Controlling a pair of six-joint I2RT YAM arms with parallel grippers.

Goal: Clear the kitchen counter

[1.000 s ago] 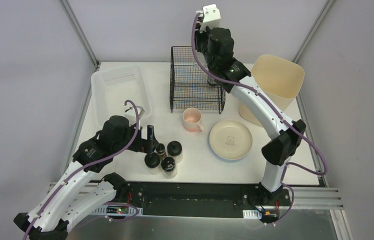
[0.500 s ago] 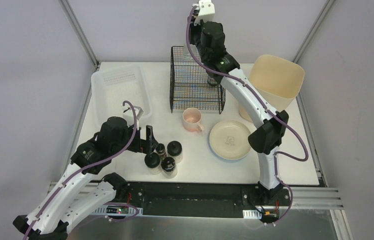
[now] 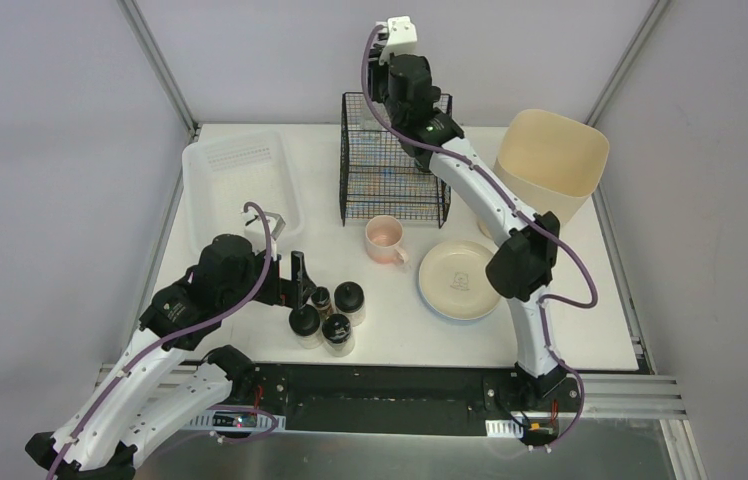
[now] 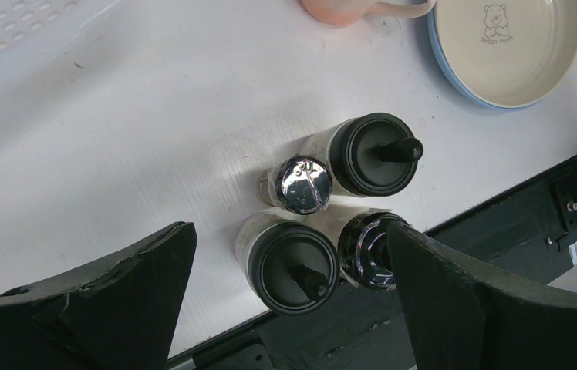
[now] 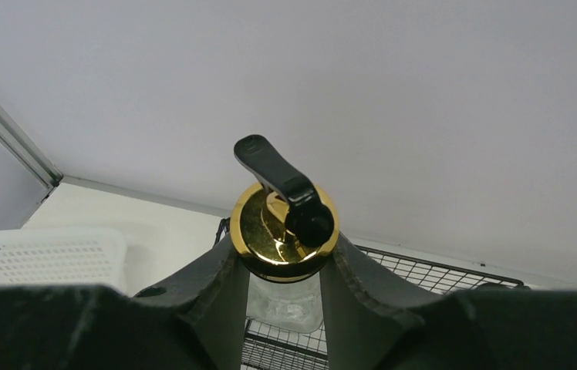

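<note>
Right tool (image 5: 284,266) is clamped on a glass dispenser bottle (image 5: 258,231) with a gold cap and black lever, holding it up over the far side of the black wire rack (image 3: 390,200). Left tool (image 4: 289,254) hangs with its jaws spread wide and nothing between them, above a tight cluster of four dark-lidded jars (image 4: 324,208) standing nearer than the rack and to its left. Just in front of the rack sit a pink mug (image 3: 384,239) and a cream plate (image 3: 461,279), both on the white bench (image 3: 590,320), which carries everything. A translucent tray (image 3: 240,185) lies left of the rack and a beige bin (image 3: 550,165) right of it. I judge the clearing barely begun: one bottle in hand, while jars, mug and plate remain.
</note>
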